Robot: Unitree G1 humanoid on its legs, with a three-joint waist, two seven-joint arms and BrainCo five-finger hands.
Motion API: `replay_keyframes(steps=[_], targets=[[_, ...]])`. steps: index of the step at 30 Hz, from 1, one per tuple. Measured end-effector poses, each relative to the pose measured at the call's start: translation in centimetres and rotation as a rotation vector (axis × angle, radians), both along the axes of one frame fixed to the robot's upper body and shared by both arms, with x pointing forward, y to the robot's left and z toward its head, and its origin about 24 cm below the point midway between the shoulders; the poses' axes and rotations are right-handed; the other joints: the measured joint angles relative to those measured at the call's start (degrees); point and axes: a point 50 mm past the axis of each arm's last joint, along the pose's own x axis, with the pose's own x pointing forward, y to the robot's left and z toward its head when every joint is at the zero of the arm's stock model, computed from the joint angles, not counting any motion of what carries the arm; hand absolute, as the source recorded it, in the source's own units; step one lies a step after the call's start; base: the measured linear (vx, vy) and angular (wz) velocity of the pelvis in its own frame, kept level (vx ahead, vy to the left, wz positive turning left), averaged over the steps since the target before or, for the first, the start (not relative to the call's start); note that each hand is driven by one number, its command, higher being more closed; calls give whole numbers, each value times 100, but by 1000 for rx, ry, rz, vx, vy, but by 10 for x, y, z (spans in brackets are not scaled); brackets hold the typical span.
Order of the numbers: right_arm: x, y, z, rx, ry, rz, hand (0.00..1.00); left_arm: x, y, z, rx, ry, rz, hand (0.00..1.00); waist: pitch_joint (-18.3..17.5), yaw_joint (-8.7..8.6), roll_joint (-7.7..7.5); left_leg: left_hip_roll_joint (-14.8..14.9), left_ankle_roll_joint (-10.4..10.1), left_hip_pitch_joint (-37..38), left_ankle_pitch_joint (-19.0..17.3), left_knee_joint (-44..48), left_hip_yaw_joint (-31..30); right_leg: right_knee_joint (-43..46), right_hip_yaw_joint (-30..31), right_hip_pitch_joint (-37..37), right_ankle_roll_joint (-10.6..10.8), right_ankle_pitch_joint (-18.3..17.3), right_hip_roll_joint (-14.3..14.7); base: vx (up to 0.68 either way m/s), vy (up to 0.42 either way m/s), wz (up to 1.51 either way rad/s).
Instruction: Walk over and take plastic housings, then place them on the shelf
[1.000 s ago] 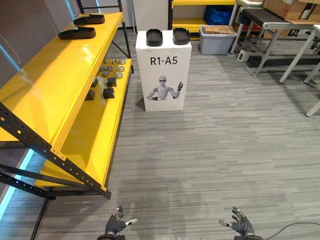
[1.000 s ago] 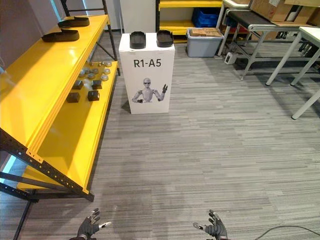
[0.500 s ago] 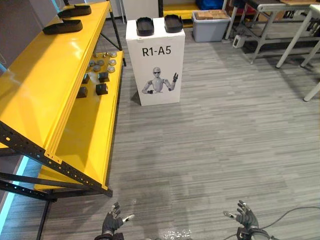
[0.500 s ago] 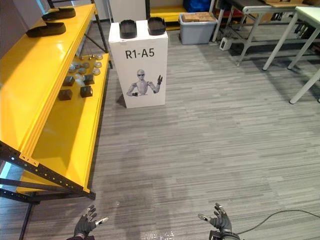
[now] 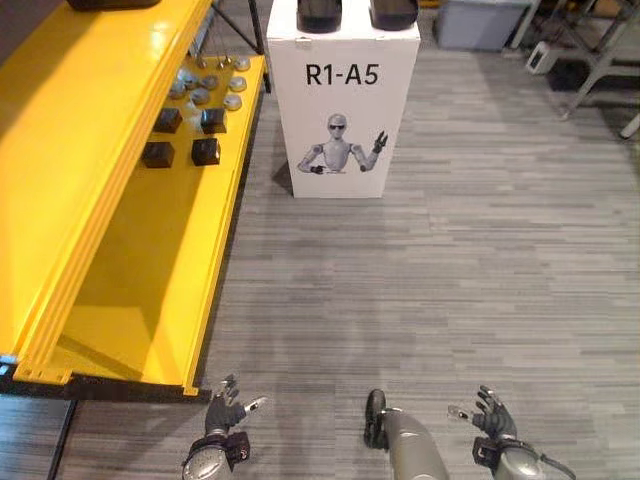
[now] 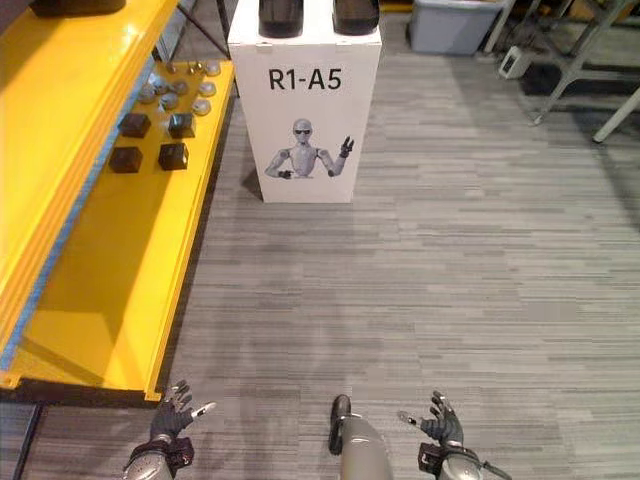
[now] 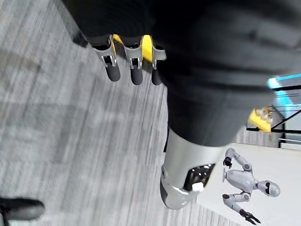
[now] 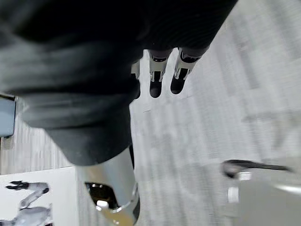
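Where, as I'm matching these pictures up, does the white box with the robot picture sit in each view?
Left eye view: white box, top centre, right of the yellow shelf.
Right eye view: top, left of centre.
Left wrist view: past the thumb of the left hand, at.
Right wrist view: past the thumb of the right hand, at.
Shared landmark: the robot figure printed on its front.

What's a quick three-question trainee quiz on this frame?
1. The two plastic housings ahead sit on: A) the white box; B) the floor; C) a grey bin.
2. True or false: the left hand or the right hand holds a housing.
3. Fill in: the yellow shelf stands to the robot's ____.
Key: 1 A. 2 false, both hands are open and empty. 3 left.
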Motion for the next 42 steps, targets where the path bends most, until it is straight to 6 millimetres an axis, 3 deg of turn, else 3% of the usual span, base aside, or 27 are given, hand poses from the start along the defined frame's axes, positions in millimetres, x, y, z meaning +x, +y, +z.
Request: replay_keyframes(steps=[1, 4, 6, 8, 10, 11, 13, 14, 16, 17, 18, 19, 20, 21, 22, 23, 26, 27, 28, 29, 30, 32, 34, 35, 37, 40, 42], targets=[[3, 8, 1, 18, -21, 9, 0, -1, -1, 0, -5, 1, -3, 0, 41, 115, -9, 346, -62, -529, -177, 1424, 256, -512, 85, 769, -65, -41, 256, 564, -253, -25], [10, 19, 5, 51, -75, -7, 0, 4, -4, 4, -7, -28, -10, 0, 135, 284, -229, 459, -22, -1437, -470, 2018, 711, -1207, 225, 1623, -116, -76, 330, 448, -184, -21], [16, 20, 6, 58, -86, -16, 0, 8, -7, 7, -7, -46, -27, 0, 150, 461, -236, 217, -31, -2223, -713, 680, 1138, -1820, 404, 2221, -112, -78, 339, 572, -100, -28], [19, 20, 6, 60, -86, -20, 0, 6, -6, 7, -6, -39, -19, 0, 177, 574, -257, -177, -54, -2279, -666, -1034, 1138, -2101, 565, 2581, -7, -143, 265, 473, 44, -47], [21, 18, 5, 56, -78, -27, 0, 2, -8, 5, -12, -29, -15, 0, 154, 603, -218, -474, -66, -2190, -186, -2871, 1097, -2358, 705, 2947, 129, -282, 205, 481, 143, -48], [21, 19, 5, 58, -75, -26, 0, 0, -8, 3, -13, -22, -12, 0, 146, 631, -244, -530, -23, -2160, 422, -3137, 1085, -2400, 843, 3100, 219, -453, 147, 490, 186, -57], [19, 22, 3, 66, -68, -25, 0, 0, -7, 3, -12, -21, -8, 0, 87, 675, -357, -739, 227, -2124, 772, -3083, 1069, -2259, 933, 3155, 270, -648, -64, 490, 174, -31], [17, 21, 1, 66, -54, -29, 0, 3, -11, 4, -23, -30, -11, 0, 76, 655, -437, -874, 485, -2186, 612, -2826, 1077, -1804, 946, 2987, 444, -781, -254, 680, 211, 3], [7, 18, -6, 74, -15, -57, 0, 2, -16, 1, -38, -16, -20, 0, 75, 627, -463, -1000, 576, -2043, 120, -2409, 1078, -517, 974, 2687, 627, -888, -454, 620, 200, 14], [-2, 20, -12, 83, 18, -62, 0, -4, -15, -3, -33, 10, -23, 0, 82, 591, -532, -1110, 610, -1701, -189, -2358, 1067, 986, 981, 2222, 948, -692, -631, 562, 191, 23], [-7, 24, -15, 95, 32, -62, 0, -6, -11, -4, -21, 23, -30, 0, 75, 519, -616, -1235, 674, -1326, -464, -2351, 992, 2541, 1013, 1678, 1407, 116, -868, 568, 175, 29], [-10, 26, -17, 102, 40, -62, 0, -7, -9, -5, -15, 33, -35, 0, 81, 499, -642, -1287, 702, -1125, -590, -2352, 943, 3213, 989, 1432, 1373, 174, -964, 563, 134, 35], [-16, 28, -19, 111, 55, -64, 0, -8, -8, -6, -10, 44, -42, 0, 84, 493, -646, -1311, 705, -691, -781, -2420, 879, 4086, 908, 979, 1087, 2, -1067, 578, 88, 33], [-19, 31, -21, 121, 62, -60, 0, -8, -6, -5, -4, 44, -46, 0, 73, 446, -625, -1299, 705, -224, -906, -2629, 770, 4290, 717, 618, 843, -191, -1114, 577, 67, 32], [-19, 33, -22, 124, 64, -52, 0, -8, -5, -5, -3, 44, -43, 0, 68, 401, -608, -1280, 696, -17, -933, -2775, 719, 4211, 607, 443, 834, -270, -1117, 579, 16, 34], [-19, 36, -22, 130, 62, -44, 0, -8, -4, -5, -5, 43, -39, 0, 58, 346, -566, -1236, 644, 247, -983, -2968, 619, 3932, 414, 168, 793, -395, -1110, 583, -41, 43], [-17, 36, -21, 135, 55, -39, 0, -3, -4, -3, -7, 28, -40, 0, 88, 214, -526, -936, 554, 962, -1033, -3303, 438, 1190, -19, -240, 746, -437, -818, 627, -111, 53], [-20, 35, -22, 134, 62, -43, 0, 1, -4, -1, -3, 14, -43, 0, 83, 210, -531, -831, 346, 1121, -1155, -3312, 394, -35, 112, -230, 737, -97, -624, 608, -212, 65], [-21, 35, -22, 133, 65, -43, 0, 2, -3, -1, -1, 12, -44, 0, 71, 214, -554, -805, 216, 1204, -1235, -3322, 347, -545, 230, -229, 749, 176, -555, 617, -252, 58], [-22, 34, -23, 131, 69, -43, 0, 1, -2, -1, 1, 17, -43, 0, 44, 222, -591, -769, -16, 1353, -1375, -3317, 266, -865, 399, -216, 725, 888, -489, 648, -318, 48], [-22, 30, -23, 121, 78, -43, 0, 0, -7, -5, -14, 36, -39, 0, -11, 241, -461, -617, -136, 1473, -1452, -3238, 149, -594, 422, -197, 327, 1293, -369, 788, -408, 37], [-8, 31, -16, 118, 37, -30, 0, -3, -11, -8, -36, 44, -20, 0, -98, 245, -265, -372, -373, 1221, -1282, -2537, 90, -277, 276, -183, 171, 876, -230, 697, -341, 19], [-3, 32, -12, 117, 8, -18, 0, -1, -16, -8, -62, 33, 5, 0, -70, 239, -160, -131, -225, 633, -735, -892, 80, -300, 107, 283, 102, 539, -110, 546, -244, 26], [0, 35, -10, 112, -1, 0, 0, -1, -20, -8, -75, 34, 8, 0, -57, 266, -148, 159, -181, 173, -333, 331, 105, -550, 45, 752, 15, 459, 18, 388, -182, 10], [7, 40, -6, 117, -30, 7, 0, 2, -24, -7, -82, 25, -4, 0, -72, 328, -160, 460, -249, -421, -631, 1309, 377, -1026, 54, 1394, -15, 440, 177, 429, -162, -3], [5, 37, -7, 114, -29, -18, 0, 5, -29, -6, -89, 18, -22, 0, -56, 399, -221, 481, -250, -991, -853, 447, 770, -1575, 96, 1992, -9, 440, 161, 324, -38, -8], [3, 36, -8, 117, -23, -36, 0, 2, -28, -8, -85, 28, -17, 0, -75, 400, -191, 312, -258, -1012, -803, -1294, 774, -1696, 199, 2140, 113, 393, 105, 264, 102, -26]])
